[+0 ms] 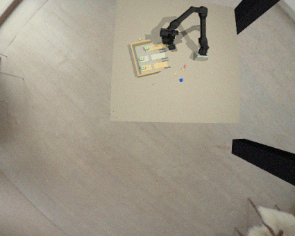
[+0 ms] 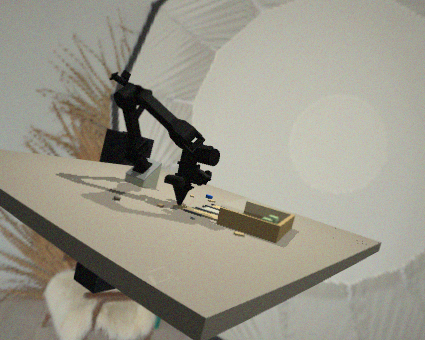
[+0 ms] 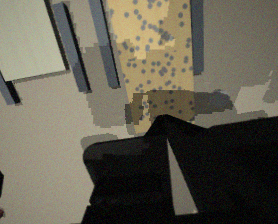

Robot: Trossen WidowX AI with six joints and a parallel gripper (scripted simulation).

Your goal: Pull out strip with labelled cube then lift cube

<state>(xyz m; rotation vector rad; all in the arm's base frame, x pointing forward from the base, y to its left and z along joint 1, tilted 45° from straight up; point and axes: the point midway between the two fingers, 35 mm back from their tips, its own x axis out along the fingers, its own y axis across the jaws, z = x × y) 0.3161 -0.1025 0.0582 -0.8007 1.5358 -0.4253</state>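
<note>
My gripper [image 1: 172,47] [image 2: 180,203] [image 3: 162,119] is shut and empty, its tips low at the outer end of the spotted yellow strip [image 1: 155,48] [image 3: 157,65]; contact cannot be told. That strip looks unbroken from the tray to the tips, and a green cube [image 1: 146,48] sits on its inner part. The pale strip [image 1: 158,56] [image 3: 30,40] in the middle shows a gap, with a green cube [image 1: 141,58] on its inner piece. The other yellow strip [image 1: 161,64] also shows a gap, with a green cube [image 1: 143,67] on its inner piece. Labels are too small to read.
A wooden wall [image 1: 134,57] [image 2: 248,223] surrounds the strips on three sides. Dark blue rails [image 3: 198,40] flank the strips. A blue ball [image 1: 181,80] [image 2: 209,196], a red bit [image 1: 184,66] and a yellow bit [image 1: 139,39] [image 2: 239,234] lie outside.
</note>
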